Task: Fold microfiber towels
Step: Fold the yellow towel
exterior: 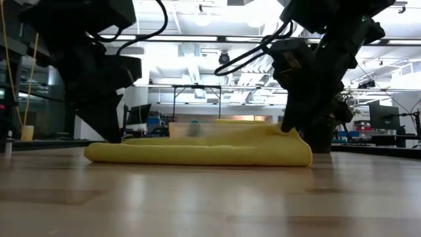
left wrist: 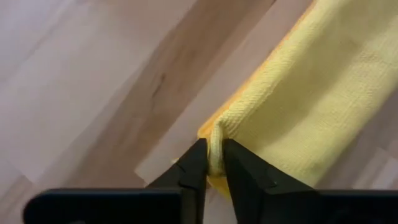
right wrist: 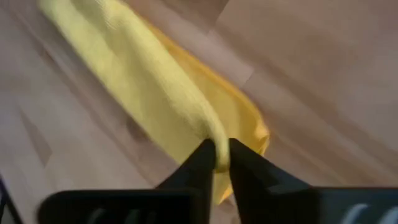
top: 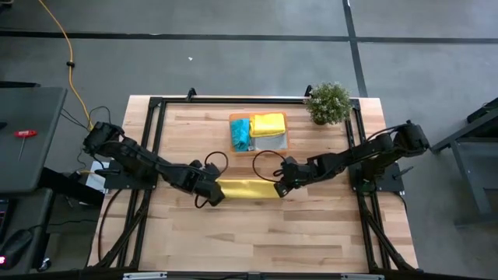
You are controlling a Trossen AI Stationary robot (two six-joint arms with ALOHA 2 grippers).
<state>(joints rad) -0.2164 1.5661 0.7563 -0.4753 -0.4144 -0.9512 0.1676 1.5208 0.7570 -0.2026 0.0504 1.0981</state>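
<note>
Towel being folded: a yellow towel (top: pixel 247 188) lies as a long flat strip on the wooden table (top: pixel 257 241), on the side of the orange tray (top: pixel 280 145) away from the table's plant edge.
Left gripper (left wrist: pixel 213 163): at the strip's end farther from the plant (top: pixel 327 103), fingers pinched on a fold of the yellow cloth.
Right gripper (right wrist: pixel 222 155): at the strip's end nearer the plant, fingers pinched on the cloth's edge.
Other towels: a second yellow towel (top: pixel 268 124), a teal towel (top: pixel 240 134) and a grey towel (top: pixel 268 142) sit in the tray.
Plant: at the table corner, beside the tray.
</note>
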